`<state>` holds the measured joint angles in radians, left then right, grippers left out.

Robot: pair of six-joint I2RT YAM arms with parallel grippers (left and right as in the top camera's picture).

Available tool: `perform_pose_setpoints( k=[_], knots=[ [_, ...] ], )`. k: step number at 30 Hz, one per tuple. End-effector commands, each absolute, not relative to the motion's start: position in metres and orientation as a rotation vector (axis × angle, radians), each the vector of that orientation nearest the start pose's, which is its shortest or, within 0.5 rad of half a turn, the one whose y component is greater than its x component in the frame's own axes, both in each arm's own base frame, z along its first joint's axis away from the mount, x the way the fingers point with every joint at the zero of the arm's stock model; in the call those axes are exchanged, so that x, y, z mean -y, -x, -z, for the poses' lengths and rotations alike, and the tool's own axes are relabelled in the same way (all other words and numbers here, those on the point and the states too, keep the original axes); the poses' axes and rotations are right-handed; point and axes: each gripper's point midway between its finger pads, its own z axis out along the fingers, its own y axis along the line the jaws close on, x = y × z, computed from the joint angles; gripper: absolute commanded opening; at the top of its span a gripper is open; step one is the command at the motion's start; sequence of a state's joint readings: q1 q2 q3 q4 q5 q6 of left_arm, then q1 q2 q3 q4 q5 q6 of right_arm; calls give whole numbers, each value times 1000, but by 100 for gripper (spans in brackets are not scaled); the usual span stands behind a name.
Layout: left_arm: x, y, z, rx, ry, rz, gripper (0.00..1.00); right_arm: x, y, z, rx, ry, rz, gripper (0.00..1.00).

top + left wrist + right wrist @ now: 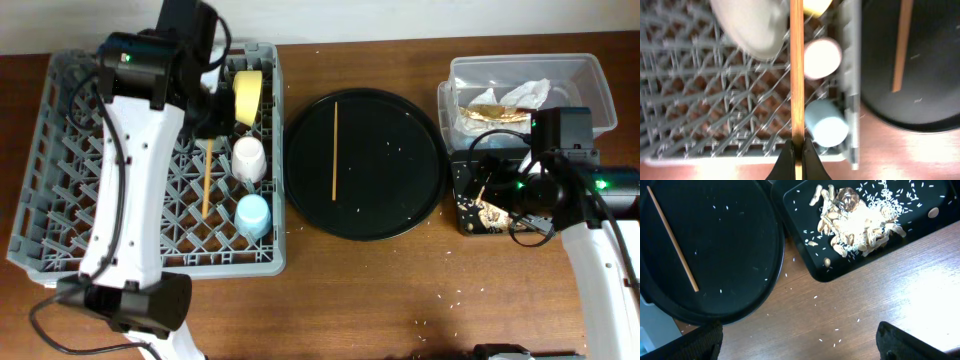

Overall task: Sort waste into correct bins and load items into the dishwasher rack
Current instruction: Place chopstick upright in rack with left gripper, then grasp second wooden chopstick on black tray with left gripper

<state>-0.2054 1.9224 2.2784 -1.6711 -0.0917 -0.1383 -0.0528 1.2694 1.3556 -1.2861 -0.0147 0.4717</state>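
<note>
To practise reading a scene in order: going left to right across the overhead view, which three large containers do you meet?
In order: grey dishwasher rack → round black tray → clear plastic tub.

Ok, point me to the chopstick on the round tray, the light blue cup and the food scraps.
chopstick on the round tray (335, 150): overhead view, middle of its shaft.
light blue cup (253, 216): overhead view, middle of its body.
food scraps (855, 222): right wrist view, centre of the rice pile.
</note>
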Motion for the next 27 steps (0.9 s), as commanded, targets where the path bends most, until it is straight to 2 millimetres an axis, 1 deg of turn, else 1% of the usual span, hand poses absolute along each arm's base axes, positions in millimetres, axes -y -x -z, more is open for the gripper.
perform_pose_setpoints(
  k=[1,2,5,6,8,10,11,13,14,15,16,19,21,23,25,26,27],
  knots=[
    [52,-377,-216,-2980,-49,-115,0,17,-270,-217,-2676,-741,-101,98],
    [52,-379,-200,-2996,-30,-119,0,17,-270,-217,-2677,-741,-102,98],
    [52,-382,-173,-3015,-12,-123,0,17,-270,-217,-2676,-741,-102,98],
    [52,-382,-162,-3024,-8,-126,0,17,-270,-217,-2676,-741,-102,98],
    [52,-381,-148,-3038,-9,-130,0,17,-270,-217,-2676,-741,-102,99],
    [52,-381,-142,-3037,-8,-130,1,17,-270,-217,-2676,-741,-102,99],
    [52,-382,-140,-3036,-7,-130,4,17,-270,-217,-2676,-741,-102,99],
    [52,-383,-140,-3031,-7,-128,15,17,-270,-217,-2676,-741,-101,98],
    [52,-384,-140,-3026,-7,-127,25,17,-270,-217,-2676,-741,-102,99],
    [52,-385,-140,-3023,-7,-125,30,17,-270,-217,-2676,-741,-102,99],
    [53,-387,-140,-3017,-6,-123,38,17,-270,-217,-2676,-741,-102,98],
    [53,-389,-141,-3008,-5,-120,41,17,-270,-217,-2676,-741,-102,98],
    [54,-394,-142,-2985,-4,-113,41,17,-270,-217,-2676,-741,-102,98],
    [61,-402,-150,-2955,-7,-59,40,17,-270,-217,-2676,-741,-102,98],
    [75,-411,-164,-2909,-25,25,39,17,-270,-217,-2676,-741,-102,99],
    [87,-420,-179,-2856,-53,63,39,17,-270,-217,-2676,-741,-102,98],
    [96,-425,-190,-2817,-77,77,39,17,-270,-217,-2676,-741,-102,99]
  ],
)
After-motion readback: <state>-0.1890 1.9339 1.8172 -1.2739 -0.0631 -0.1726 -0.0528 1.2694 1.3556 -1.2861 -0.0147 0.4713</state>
